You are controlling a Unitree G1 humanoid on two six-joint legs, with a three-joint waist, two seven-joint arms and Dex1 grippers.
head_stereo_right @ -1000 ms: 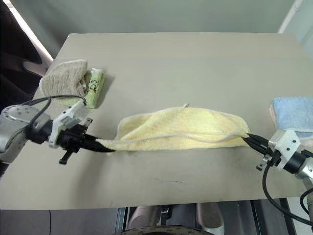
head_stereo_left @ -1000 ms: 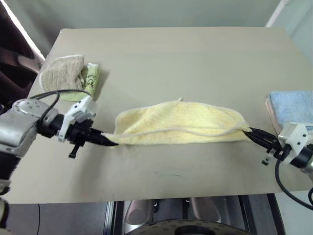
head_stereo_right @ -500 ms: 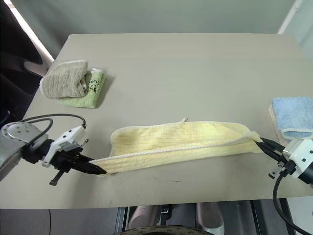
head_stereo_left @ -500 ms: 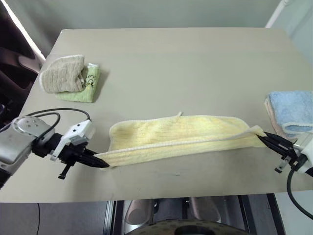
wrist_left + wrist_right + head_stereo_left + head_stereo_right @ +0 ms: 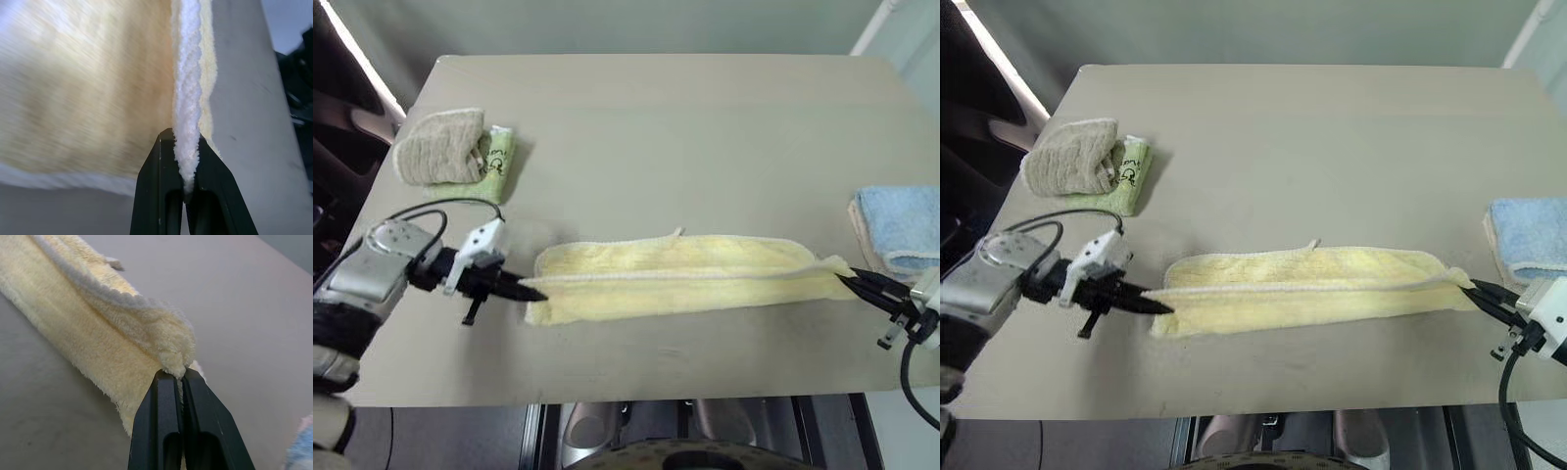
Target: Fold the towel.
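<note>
The towel point(image 5: 680, 277) lies as a long, narrow yellow band across the near half of the surface point(image 5: 656, 127), running from the robot's left to its right. It is doubled along its length, with a corded hem showing as a pale line down the middle of the band and a small tag sticking up at its far edge.

The left gripper point(image 5: 536, 292) sits at the band's left end, pointing right along it. Its fingers point(image 5: 151, 196) are clenched on the towel's hem, which rises as a white ridge straight out from between the tips in the left wrist view. The rest of the cloth spreads flat to one side of that ridge.

The right gripper point(image 5: 847, 281) sits at the band's right end, pointing left. Its fingers point(image 5: 164, 421) are pinched tight on a bunched corner of the towel, with the cloth running away from the tips over the surface.

A beige towel point(image 5: 435, 147) rests on a green one point(image 5: 494, 162) at the far left of the surface. A folded blue towel point(image 5: 901, 225) lies at the right edge, just beyond the right gripper.
</note>
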